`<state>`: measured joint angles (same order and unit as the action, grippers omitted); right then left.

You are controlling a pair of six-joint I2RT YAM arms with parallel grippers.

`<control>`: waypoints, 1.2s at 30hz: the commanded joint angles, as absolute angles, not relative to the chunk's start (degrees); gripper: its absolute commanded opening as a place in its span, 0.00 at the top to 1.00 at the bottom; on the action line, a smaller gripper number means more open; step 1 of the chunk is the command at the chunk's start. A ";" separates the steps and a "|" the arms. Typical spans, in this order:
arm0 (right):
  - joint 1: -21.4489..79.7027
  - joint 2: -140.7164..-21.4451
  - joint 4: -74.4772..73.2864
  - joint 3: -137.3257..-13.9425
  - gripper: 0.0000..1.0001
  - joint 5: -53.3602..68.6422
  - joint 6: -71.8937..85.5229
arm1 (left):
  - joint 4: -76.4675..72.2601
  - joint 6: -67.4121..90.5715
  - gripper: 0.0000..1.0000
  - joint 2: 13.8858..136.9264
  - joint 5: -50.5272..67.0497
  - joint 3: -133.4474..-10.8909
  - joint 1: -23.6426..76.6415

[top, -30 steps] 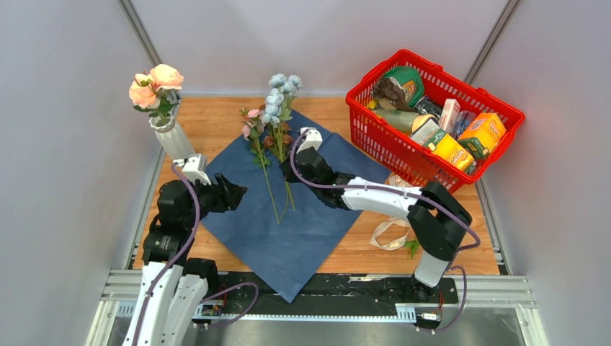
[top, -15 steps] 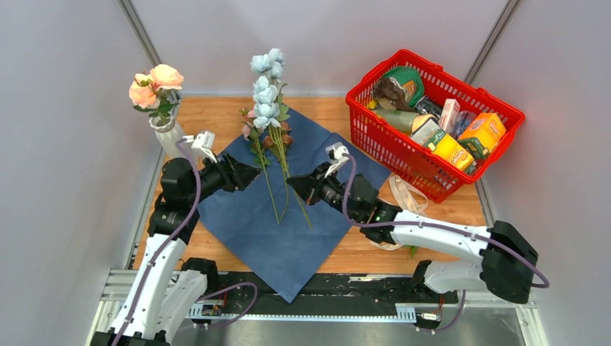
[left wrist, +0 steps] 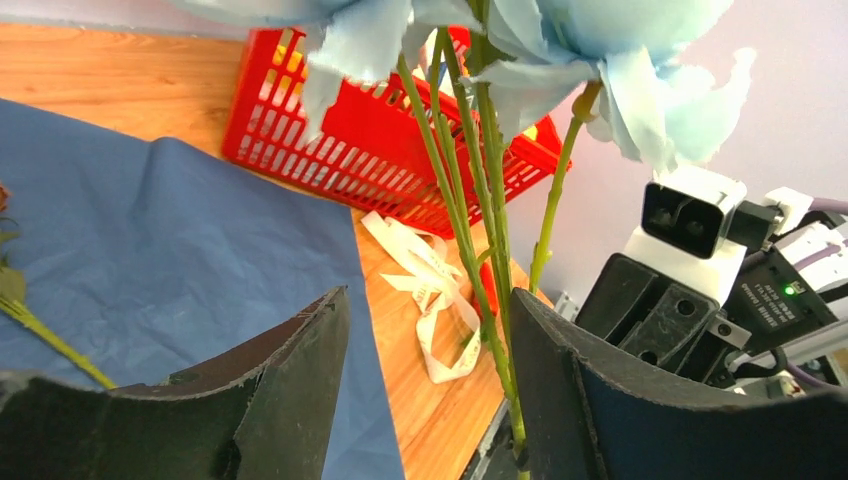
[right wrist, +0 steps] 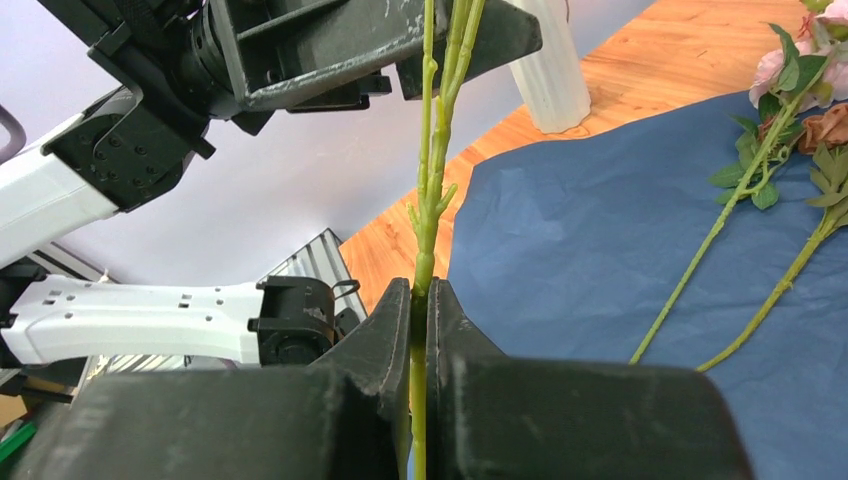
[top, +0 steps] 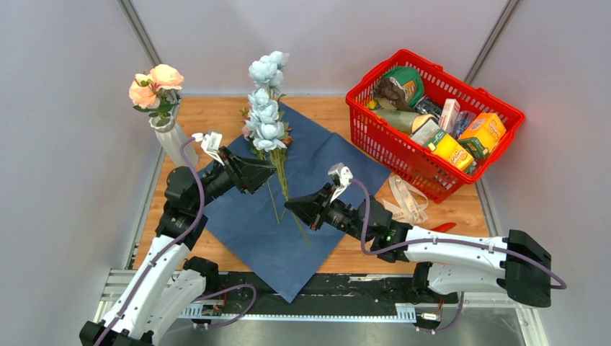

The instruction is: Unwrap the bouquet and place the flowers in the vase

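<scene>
Since the right claw (right wrist: 420,300), clamped on the pale blue artificial flower stem (top: 266,122), has raised it upright over the surface (top: 216,119), the wide-spread left claw (left wrist: 430,330) brackets it, probably for handover to the ribbed white vase (top: 173,140).

Bright, even light falls from above in the top view. The pale walls bounce it back, so shadows on the wooden surface (top: 216,119) and the blue paper (top: 266,252) are faint and soft-edged. The red basket (top: 375,137) looks saturated but carries no harsh glare, and this view is sharp throughout.

In the left wrist view the flowers (left wrist: 620,60) sit close to the lens and blur along the top edge. The fingers (left wrist: 280,390) of the left hand (left wrist: 428,300) are dark and underlit.

In the right wrist view the fingers (right wrist: 560,410) of the right hand (right wrist: 420,300) loom black and soft, and the stem (right wrist: 428,220) between them is crisp.
</scene>
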<state>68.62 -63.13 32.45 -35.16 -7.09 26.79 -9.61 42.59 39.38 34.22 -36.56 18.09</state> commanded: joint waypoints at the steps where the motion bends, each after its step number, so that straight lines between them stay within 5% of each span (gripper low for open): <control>1: 69.52 -61.96 37.00 -33.40 1.00 -5.98 25.66 | -16.00 45.70 0.33 39.20 34.01 -35.86 18.90; 19: 69.70 -56.42 41.31 -29.53 1.00 -10.46 31.99 | -3.17 37.62 0.28 34.81 35.33 -34.63 19.69; 27: 69.70 -61.61 42.88 -29.97 1.00 -6.34 30.85 | -19.33 49.65 0.28 34.89 40.34 -32.52 19.60; 36: 70.66 -64.42 48.08 -28.21 1.00 -3.43 27.60 | -16.34 47.46 0.31 38.84 37.97 -33.40 19.69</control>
<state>70.13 -63.94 41.43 -28.80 -4.75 29.50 -13.17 46.46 37.39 38.06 -32.73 19.49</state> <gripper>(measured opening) 0.033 0.709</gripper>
